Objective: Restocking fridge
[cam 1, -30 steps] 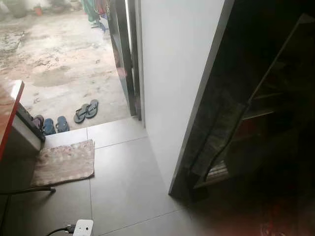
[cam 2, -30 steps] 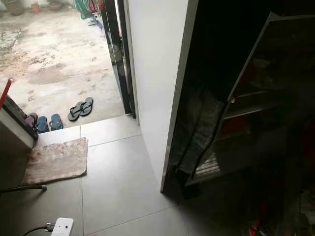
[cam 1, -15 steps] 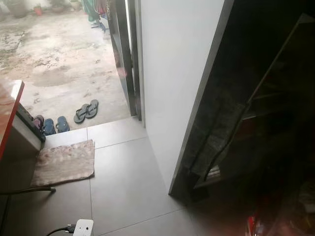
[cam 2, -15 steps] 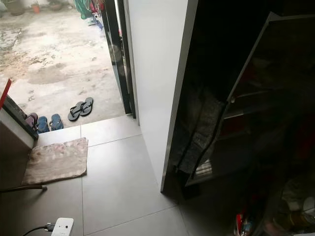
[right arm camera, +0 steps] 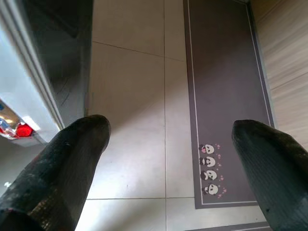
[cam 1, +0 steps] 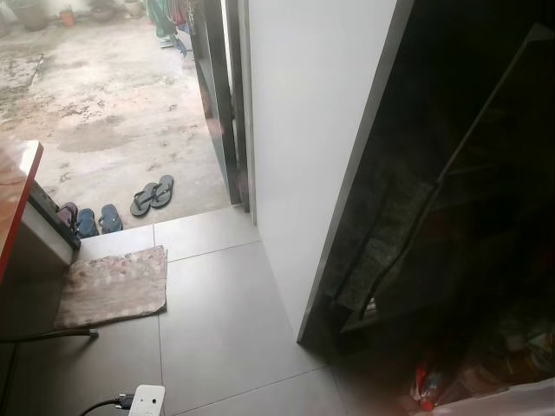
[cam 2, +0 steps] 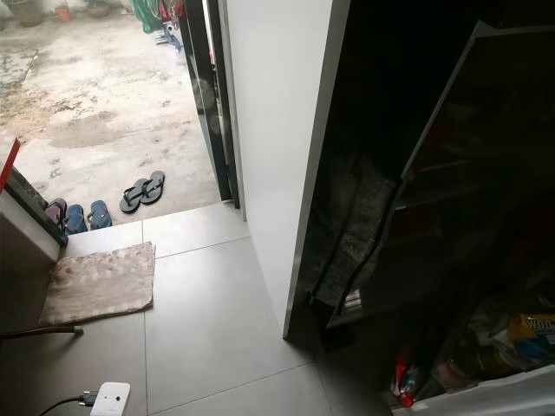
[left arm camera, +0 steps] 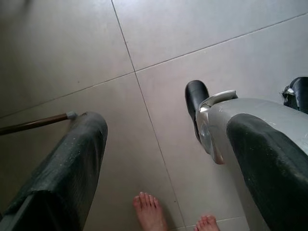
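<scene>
Left gripper: wide open, nothing held; hung over grey floor tiles. Beneath it the robot's black foot, a thin rod with a grey tip and a person's bare toes are seen.
Right gripper: wide open, nothing held; pointed down at tiles beside a grey mat printed with small pandas.
Fridge: to the robot's right, its white side panel facing the camera, its interior very dark.
Door bin: a white-edged shelf low at the right, packed with goods that are dim and blurred; a red-capped item is made out, and a red cap is also caught in the right wrist view.
Handling: the packets are judged light, soft and crinkly, liable to slip; a bottle would be judged stiffer and heavier. A hold across the body of one item, from the open side of the bin, is judged best; the exact item cannot be told.
Writing: a yellow-and-blue packet bears lettering too blurred to be read; no brand can be told.
Surroundings: a doormat, sandals at the threshold.
</scene>
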Robot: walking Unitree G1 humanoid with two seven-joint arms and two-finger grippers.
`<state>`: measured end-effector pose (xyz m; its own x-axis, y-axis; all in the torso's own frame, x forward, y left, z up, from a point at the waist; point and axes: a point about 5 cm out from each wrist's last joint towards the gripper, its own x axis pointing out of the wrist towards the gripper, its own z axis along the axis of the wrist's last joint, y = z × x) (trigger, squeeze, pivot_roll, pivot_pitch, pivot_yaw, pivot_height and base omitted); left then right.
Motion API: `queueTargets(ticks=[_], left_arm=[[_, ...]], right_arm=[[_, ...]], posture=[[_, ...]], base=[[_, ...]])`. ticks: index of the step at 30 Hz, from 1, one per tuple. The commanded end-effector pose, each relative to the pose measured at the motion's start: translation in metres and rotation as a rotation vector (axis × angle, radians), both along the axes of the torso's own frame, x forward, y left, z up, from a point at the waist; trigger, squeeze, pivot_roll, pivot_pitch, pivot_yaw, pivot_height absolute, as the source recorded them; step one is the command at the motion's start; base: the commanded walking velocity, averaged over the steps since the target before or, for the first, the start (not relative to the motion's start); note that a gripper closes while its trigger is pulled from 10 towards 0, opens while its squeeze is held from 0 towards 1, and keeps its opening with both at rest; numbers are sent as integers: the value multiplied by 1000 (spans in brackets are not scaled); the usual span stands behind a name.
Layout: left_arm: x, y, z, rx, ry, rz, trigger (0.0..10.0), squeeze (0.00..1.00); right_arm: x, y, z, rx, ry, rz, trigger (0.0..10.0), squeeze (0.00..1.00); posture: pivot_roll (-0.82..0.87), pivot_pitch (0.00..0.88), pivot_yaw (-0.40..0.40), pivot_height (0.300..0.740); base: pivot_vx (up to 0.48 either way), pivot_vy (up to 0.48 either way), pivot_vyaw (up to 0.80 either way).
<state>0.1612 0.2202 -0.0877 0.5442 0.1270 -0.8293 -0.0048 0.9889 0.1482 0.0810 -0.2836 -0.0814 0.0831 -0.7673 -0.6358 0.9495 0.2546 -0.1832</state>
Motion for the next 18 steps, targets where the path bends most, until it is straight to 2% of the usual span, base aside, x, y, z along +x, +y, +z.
queueTargets(ticks=[1, 6, 8, 11, 16, 17, 18], left_arm=[[-6, 0, -3, 9, 25, -18, 10000, 0], [-6, 0, -3, 10, 23, -19, 10000, 0], [-6, 0, -2, 9, 21, -20, 10000, 0], [-4, -1, -2, 9, 18, -26, 10000, 0], [-4, -1, -2, 8, 17, -28, 10000, 0], [-4, -1, -2, 8, 17, -28, 10000, 0], [-4, -1, -2, 8, 17, -28, 10000, 0]], right_arm=[[-6, 1, -2, 13, 14, -20, 10000, 0], [-3, 2, -2, 11, 11, -2, 10000, 0], [5, 4, -1, 20, -17, 55, 10000, 0], [32, 16, 1, 43, -97, 246, 10000, 0], [40, 18, 3, 45, -130, 272, 10000, 0], [48, 22, 5, 51, -157, 330, 10000, 0], [48, 22, 5, 51, -157, 330, 10000, 0]], posture=[[11, 130, -27, 740], [11, 130, -26, 740], [11, 130, -25, 740], [9, 124, -24, 740], [8, 121, -23, 740], [8, 120, -23, 740], [8, 120, -23, 740]], base=[[0, 0, 0], [0, 0, 0], [0, 0, 0], [0, 0, 0], [0, 0, 0], [0, 0, 0], [0, 0, 0]])
